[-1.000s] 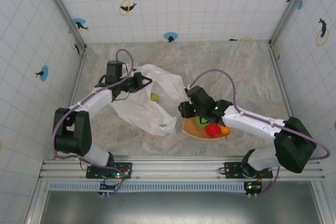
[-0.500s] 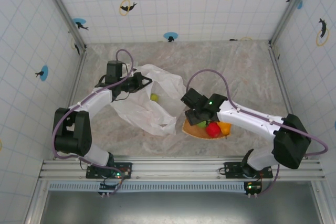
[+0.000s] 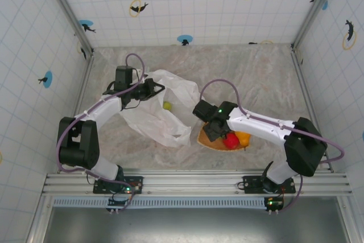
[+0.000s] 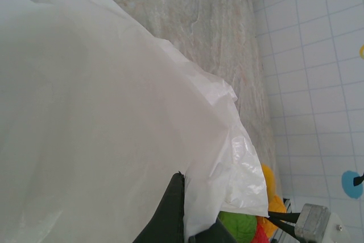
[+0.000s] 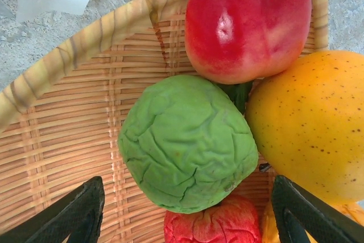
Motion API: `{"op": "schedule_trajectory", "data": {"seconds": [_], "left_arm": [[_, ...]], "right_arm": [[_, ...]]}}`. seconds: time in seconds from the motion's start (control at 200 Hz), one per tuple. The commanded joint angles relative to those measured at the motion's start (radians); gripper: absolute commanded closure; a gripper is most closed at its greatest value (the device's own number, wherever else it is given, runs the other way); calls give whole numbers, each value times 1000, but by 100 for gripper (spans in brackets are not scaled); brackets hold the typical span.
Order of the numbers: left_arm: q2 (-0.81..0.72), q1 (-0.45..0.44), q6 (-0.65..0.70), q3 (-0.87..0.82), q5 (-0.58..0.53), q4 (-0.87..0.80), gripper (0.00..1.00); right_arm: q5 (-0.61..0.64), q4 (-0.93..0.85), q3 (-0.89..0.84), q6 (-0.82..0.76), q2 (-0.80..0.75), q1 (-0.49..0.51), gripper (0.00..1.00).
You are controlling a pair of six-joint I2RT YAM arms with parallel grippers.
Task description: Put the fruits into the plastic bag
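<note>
Fruits made of shiny toy plastic lie in two places. One small yellow-green ball fruit (image 3: 167, 106) sits inside the big thin white crinkly plastic bag (image 3: 156, 123). The bag is spread on the pale stone-look table (image 3: 256, 72). The other fruits are piled on the flat orange woven fan-shaped tray (image 3: 203, 139). It lies just beside the bag, at the bag's 4 o'clock.

From the right wrist, a wrinkly green round fruit (image 5: 187, 143) rests in the middle of the tray. A smooth red fruit (image 5: 247, 21) touches it at 1 o'clock. A big yellow-orange fruit with tiny dots (image 5: 310, 123) touches it at 3 o'clock. A small bumpy red fruit (image 5: 210, 226) peeks out at 6 o'clock. The right gripper (image 5: 187, 211) is spread wide over the green fruit and holds nothing. One black finger is at the fruit's 8 o'clock and the other at its 4 o'clock.

The left gripper (image 3: 152, 88) is at the bag's far edge, at 12 o'clock. It is closed tight on the thin plastic there.
</note>
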Motion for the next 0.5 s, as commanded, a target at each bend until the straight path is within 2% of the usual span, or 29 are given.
{"op": "schedule_trajectory", "data": {"seconds": [0.0, 0.495], "left_arm": [[-7, 6, 23, -3, 7, -6, 100], [-9, 5, 22, -1, 11, -6, 100]], "right_arm": [[11, -17, 38, -2, 20, 6, 22], [-10, 23, 36, -20, 72, 6, 22]]}}
